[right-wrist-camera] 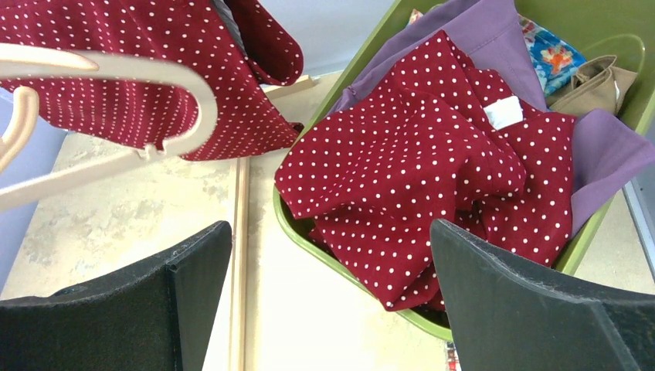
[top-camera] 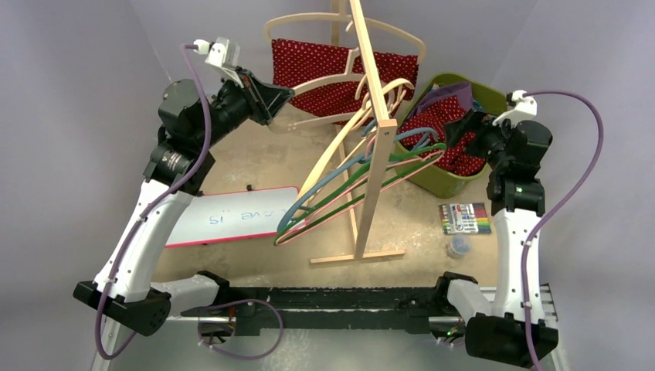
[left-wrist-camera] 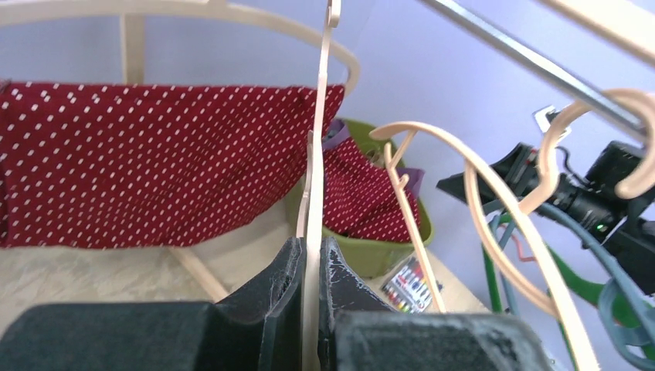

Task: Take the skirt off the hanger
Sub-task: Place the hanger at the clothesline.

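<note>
Skirt (top-camera: 305, 62) | red polka-dot, draped at back by wooden hanger (left-wrist-camera: 317, 154) | left tool (left-wrist-camera: 313, 259) clamped on hanger, carrying it empty to the rack | right tool (right-wrist-camera: 328, 228) wide open, empty (over green bin (top-camera: 485, 94)) | next: hang empty hanger on rack

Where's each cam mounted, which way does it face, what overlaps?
Top external: fixed above and behind the bases, looking down on the table; left arm, right arm, left hand, right hand all show.
Left wrist: on the left arm, looking along its fingers, shut on a cream hanger, toward the skirt; the right arm shows too.
Right wrist: on the right arm, looking down into the green bin between its open fingers.
Shared: all three see the skirt and green bin.
</note>
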Controlling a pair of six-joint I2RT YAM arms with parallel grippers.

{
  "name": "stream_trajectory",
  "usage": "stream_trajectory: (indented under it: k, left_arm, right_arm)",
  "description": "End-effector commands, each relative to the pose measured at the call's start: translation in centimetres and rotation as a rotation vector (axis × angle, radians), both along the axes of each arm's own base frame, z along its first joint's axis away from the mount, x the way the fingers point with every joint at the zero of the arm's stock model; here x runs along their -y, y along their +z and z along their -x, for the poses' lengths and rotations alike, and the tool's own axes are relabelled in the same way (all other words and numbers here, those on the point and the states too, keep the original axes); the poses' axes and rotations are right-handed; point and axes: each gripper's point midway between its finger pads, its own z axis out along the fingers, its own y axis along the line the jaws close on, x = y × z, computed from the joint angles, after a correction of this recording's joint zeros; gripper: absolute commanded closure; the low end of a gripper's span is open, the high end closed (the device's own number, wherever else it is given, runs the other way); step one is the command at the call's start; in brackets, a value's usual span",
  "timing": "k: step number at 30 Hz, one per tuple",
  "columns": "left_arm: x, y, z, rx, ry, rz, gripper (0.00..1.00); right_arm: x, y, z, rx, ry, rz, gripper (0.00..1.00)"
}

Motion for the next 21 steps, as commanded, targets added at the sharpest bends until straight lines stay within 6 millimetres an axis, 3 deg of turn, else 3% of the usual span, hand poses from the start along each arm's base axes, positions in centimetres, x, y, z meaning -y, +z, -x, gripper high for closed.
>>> stream_trajectory:
  k: [1,12,21]
  left_arm:
    - [0.3,8.9,2.9,0.242,-0.081,0.166,1.0]
    - [0.6,11.2,3.3,0.29,-0.116,0.213,1.0]
    - [-0.3,10.4,4.6,0.28,-0.096,0.199,1.0]
  right_arm:
    - [0.0,-0.1,0.4,0.009,0.003,0.016,0.01]
    - [0.0,-0.1,0.1,0.007,0.01,0.016,0.01]
    - [0.1,0.0,0.2,0.008,0.0,0.023,0.01]
